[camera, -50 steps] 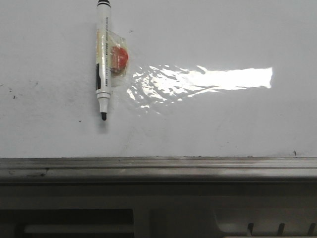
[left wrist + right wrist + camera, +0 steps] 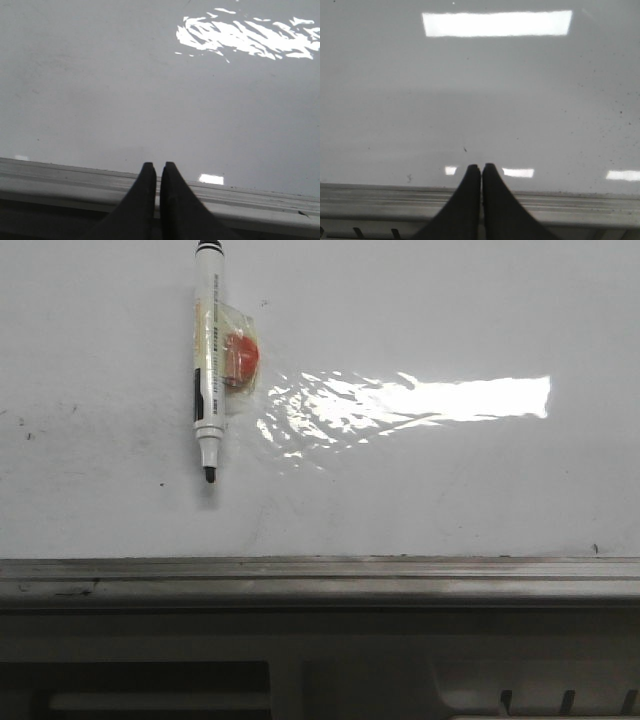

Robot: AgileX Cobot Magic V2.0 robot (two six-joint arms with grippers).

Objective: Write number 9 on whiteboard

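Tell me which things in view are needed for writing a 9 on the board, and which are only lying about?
Needed for the job:
- whiteboard, no 9 written on it yet
- marker pen, lying on the board, cap off, tip toward the ledge
- left gripper and right gripper, both shut and empty

Only lying about:
- red blob taped to the pen
- grey ledge
- specks and smudges on the board

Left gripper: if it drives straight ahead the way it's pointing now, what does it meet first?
Probably the grey ledge just beyond the shut left gripper, then the bare whiteboard past it. No marker shows in that line. Depth is unclear, so it might clear the ledge.
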